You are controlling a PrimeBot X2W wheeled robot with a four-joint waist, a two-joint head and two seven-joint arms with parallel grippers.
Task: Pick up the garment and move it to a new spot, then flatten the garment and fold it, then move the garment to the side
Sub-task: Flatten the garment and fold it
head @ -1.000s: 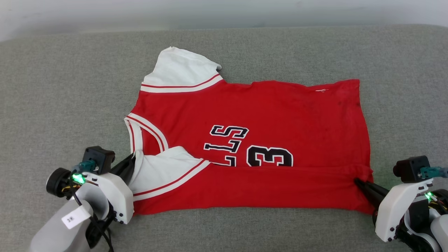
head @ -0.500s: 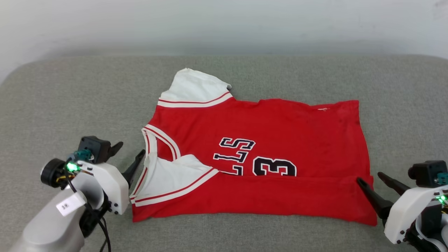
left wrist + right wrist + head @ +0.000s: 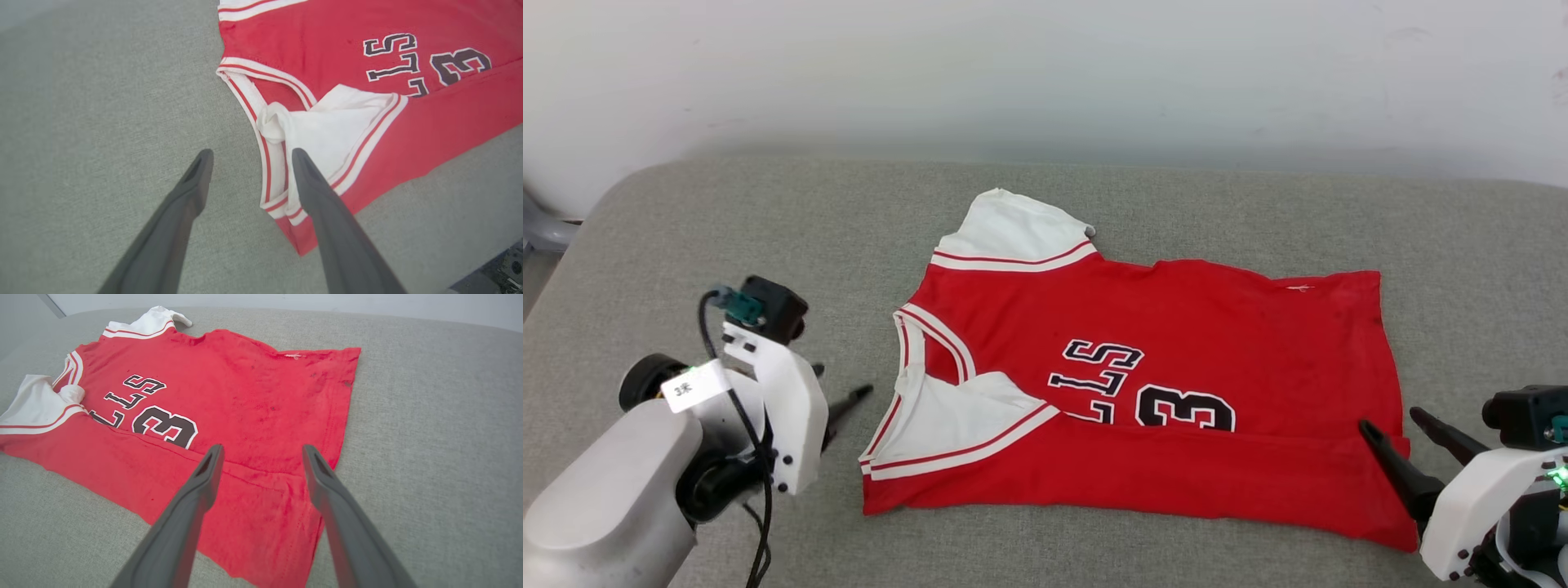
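The garment [image 3: 1176, 327], a red shirt with white sleeves and black lettering, lies flat on the grey cushion with its collar to the left. Its near strip is folded over the front and covers the bottom of the lettering. My left gripper [image 3: 841, 381] stands open just left of the collar and folded-in sleeve, holding nothing. In the left wrist view the left gripper [image 3: 251, 152] has its fingers astride the collar trim of the garment [image 3: 327, 53]. My right gripper [image 3: 1390, 419] is open at the hem's near corner. In the right wrist view the right gripper [image 3: 262, 447] hovers over the garment [image 3: 229, 375].
The grey cushioned surface [image 3: 727, 245] stretches wide on every side of the shirt. Its rounded left edge [image 3: 572, 245] drops off beside my left arm. A white wall [image 3: 1045, 73] rises behind the far edge.
Both grippers have opened, let go of the folded near strip and drawn back from the shirt. The head view has tilted up, showing more wall.
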